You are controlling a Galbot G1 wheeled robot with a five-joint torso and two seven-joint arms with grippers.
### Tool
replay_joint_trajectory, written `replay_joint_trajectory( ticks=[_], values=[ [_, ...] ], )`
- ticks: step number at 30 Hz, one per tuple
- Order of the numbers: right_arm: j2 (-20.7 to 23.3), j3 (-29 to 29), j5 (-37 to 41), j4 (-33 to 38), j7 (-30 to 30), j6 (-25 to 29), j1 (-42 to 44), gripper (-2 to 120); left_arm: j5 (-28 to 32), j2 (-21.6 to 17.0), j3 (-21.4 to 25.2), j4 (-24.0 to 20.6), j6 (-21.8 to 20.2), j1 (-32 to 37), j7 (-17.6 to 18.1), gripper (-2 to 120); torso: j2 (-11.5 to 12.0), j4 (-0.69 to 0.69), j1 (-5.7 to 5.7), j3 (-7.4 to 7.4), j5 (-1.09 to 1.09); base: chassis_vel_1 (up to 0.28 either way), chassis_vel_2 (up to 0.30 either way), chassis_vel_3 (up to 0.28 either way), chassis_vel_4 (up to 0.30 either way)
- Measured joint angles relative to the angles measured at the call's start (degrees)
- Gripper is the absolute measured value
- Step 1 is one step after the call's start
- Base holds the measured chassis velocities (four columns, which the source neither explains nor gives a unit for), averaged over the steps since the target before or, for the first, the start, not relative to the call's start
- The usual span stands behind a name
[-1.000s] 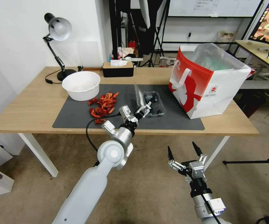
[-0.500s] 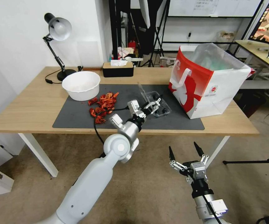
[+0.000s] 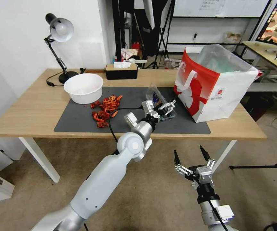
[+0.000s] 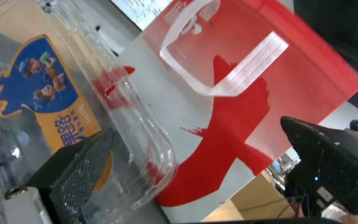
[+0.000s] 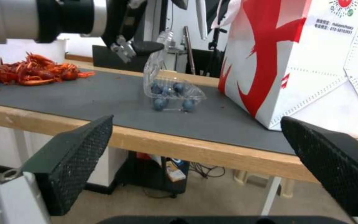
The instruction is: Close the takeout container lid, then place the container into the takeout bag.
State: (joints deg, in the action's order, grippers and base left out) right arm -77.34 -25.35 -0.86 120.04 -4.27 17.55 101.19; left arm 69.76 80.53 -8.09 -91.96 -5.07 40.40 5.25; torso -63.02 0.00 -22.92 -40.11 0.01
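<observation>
On the dark mat (image 3: 80,123), the left gripper (image 3: 163,109) has its fingers spread apart at the outer face of the upright lid (image 3: 154,94) of the takeout container (image 3: 168,113), whose far edge lies near the takeout bag (image 3: 215,89) with only a narrow strip of mat between. Below the table edge (image 3: 129,135), the right gripper (image 3: 191,155) hangs splayed open in free air. Since a second ago the left gripper has pushed the container rightward toward the bag and the lid has stayed upright.

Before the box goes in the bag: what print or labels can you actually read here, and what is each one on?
Takeout bag, beside its round red logo: two small lines, the lower starting "010-"; the rest is too blurred to read.
Lid, blue-and-orange cartoon sticker: white characters, not legible.
Whiteboard behind: writing too small to read.
</observation>
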Motion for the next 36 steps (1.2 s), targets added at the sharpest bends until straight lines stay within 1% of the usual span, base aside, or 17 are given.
replay_joint_trajectory(
  ticks=[6, 9, 10, 13, 14, 17, 18, 19, 22, 24, 26, 27, 29, 30, 33, 34, 36],
  values=[
    [-0.1, 0.0, 0.0, 0.1, 0.0, 0.0, -0.1, 100, 0.4, 0.3, -0.8, 1.2, -1.1, -1.1, 0.8, 100, 0.0, 0.01, 0.00, 0.00, 0.00, 0.000, 0.000, 0.000, 0.000],
    [0.0, 0.0, 0.0, 0.5, 0.0, -0.1, -0.1, 100, 1.1, 0.9, -1.1, 2.0, -2.7, -2.1, 4.5, 100, 0.0, 0.00, 0.00, 0.00, 0.00, 0.000, 0.000, 0.000, 0.000],
    [0.0, 0.0, 0.0, 0.5, 0.0, -0.1, -0.1, 100, 1.1, 0.9, -1.1, 2.0, -2.7, -2.1, 4.5, 100, 0.0, 0.00, 0.00, 0.00, 0.00, 0.000, 0.000, 0.000, 0.000],
    [0.1, -0.2, 0.4, 1.0, 0.0, -0.3, -0.1, 100, 1.6, 1.2, -1.2, 2.5, -4.7, -3.0, 8.8, 89, 0.0, 0.00, 0.00, 0.00, 0.00, 0.000, 0.000, 0.000, 0.000],
    [0.1, -0.2, 0.4, 1.0, 0.0, -0.3, -0.1, 100, 1.6, 1.2, -1.2, 2.5, -4.7, -3.0, 8.8, 89, 0.0, 0.00, 0.00, 0.00, 0.00, 0.000, 0.000, 0.000, 0.000],
    [0.4, -0.5, 0.8, 1.2, 0.0, -0.3, -0.3, 100, 1.5, 0.9, -1.5, 2.6, -6.1, -3.6, 11.7, 76, 0.0, 0.00, 0.00, 0.00, 0.00, 0.000, 0.000, 0.000, 0.000],
    [0.4, -0.5, 0.8, 1.2, 0.0, -0.3, -0.3, 100, 1.5, 0.9, -1.5, 2.6, -6.1, -3.6, 11.7, 76, 0.0, 0.00, 0.00, 0.00, 0.00, 0.000, 0.000, 0.000, 0.000],
    [0.5, -0.6, 0.9, 1.3, 0.0, -0.4, -0.3, 100, 1.5, 0.8, -1.7, 2.6, -6.6, -3.8, 12.5, 69, 0.0, 0.00, 0.00, 0.00, -0.01, 0.000, 0.000, 0.000, 0.000],
    [0.5, -0.6, 1.1, 1.4, 0.0, -0.4, -0.3, 100, 1.2, 0.6, -1.9, 2.6, -7.4, -4.1, 13.8, 60, 0.0, 0.00, 0.00, 0.00, -0.01, 0.000, 0.000, 0.000, 0.000],
    [0.6, -0.7, 1.6, 1.7, 0.2, -0.5, -0.5, 100, 0.9, 0.4, -2.4, 2.6, -8.0, -4.5, 15.0, 49, 0.0, 0.00, 0.00, 0.00, 0.00, 0.000, 0.000, 0.000, 0.000],
    [0.7, -0.7, 1.8, 1.7, 0.3, -0.5, -0.6, 100, 0.8, 0.3, -2.4, 2.6, -8.1, -4.6, 15.1, 48, 0.0, 0.00, 0.00, 0.00, 0.00, 0.000, 0.000, 0.000, 0.000],
    [1.0, -0.9, 3.6, 2.4, 0.9, -0.9, -1.1, 100, 0.4, 0.1, -2.7, 2.7, -8.4, -4.9, 15.6, 39, 0.0, 0.00, 0.00, 0.00, 0.00, 0.000, 0.000, 0.000, 0.000],
    [1.7, -1.2, 7.4, 3.5, 1.7, -2.2, -1.8, 100, 0.2, -0.2, -3.0, 2.7, -8.5, -5.2, 15.7, 30, 0.0, 0.00, 0.00, 0.00, 0.00, 0.000, 0.000, 0.000, 0.000],
    [1.7, -1.2, 7.4, 3.5, 1.7, -2.2, -1.8, 100, 0.2, -0.2, -3.0, 2.7, -8.5, -5.2, 15.7, 30, 0.0, 0.00, 0.00, 0.00, 0.00, 0.000, 0.000, 0.000, 0.000],
    [3.7, -1.5, 16.2, 5.6, 2.9, -5.3, -4.0, 100, 0.3, -1.0, -3.7, 2.7, -8.5, -5.6, 15.7, 17, 0.0, 0.01, 0.00, 0.00, -0.01, 0.000, 0.000, 0.000, 0.000],
    [3.7, -1.5, 16.2, 5.6, 2.9, -5.3, -4.0, 100, 0.3, -1.0, -3.7, 2.7, -8.5, -5.6, 15.7, 17, 0.0, 0.01, 0.00, 0.00, -0.01, 0.000, 0.000, 0.000, 0.000],
    [5.4, -2.4, 24.0, 6.4, 3.4, -8.0, -7.0, 100, 0.5, -1.3, -3.8, 2.8, -8.5, -5.8, 15.7, 7, 0.0, 0.01, 0.00, 0.00, -0.01, 0.000, 0.000, 0.000, 0.000]
  ],
)
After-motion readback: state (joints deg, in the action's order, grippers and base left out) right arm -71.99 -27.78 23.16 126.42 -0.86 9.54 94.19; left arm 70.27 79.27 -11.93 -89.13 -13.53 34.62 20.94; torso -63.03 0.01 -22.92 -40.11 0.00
